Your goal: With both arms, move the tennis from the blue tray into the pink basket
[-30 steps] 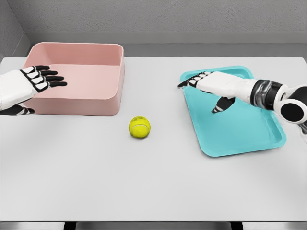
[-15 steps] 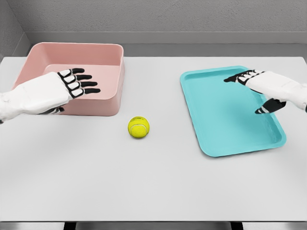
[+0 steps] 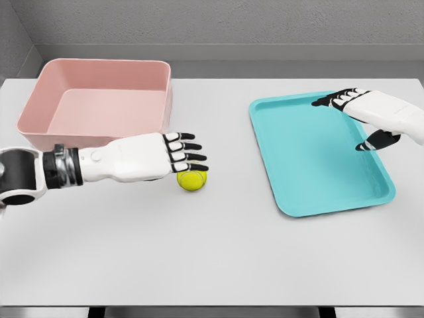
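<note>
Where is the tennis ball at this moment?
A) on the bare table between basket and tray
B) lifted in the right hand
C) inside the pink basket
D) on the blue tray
A: the tennis ball rests on the table, under the left hand's fingertips.

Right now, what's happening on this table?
The left hand reaches with fingers extended over the tennis ball, which lies on the white table between the pink basket and the blue tray. It has not closed on the ball. The right hand hovers open over the tray's far right side, holding nothing.
</note>
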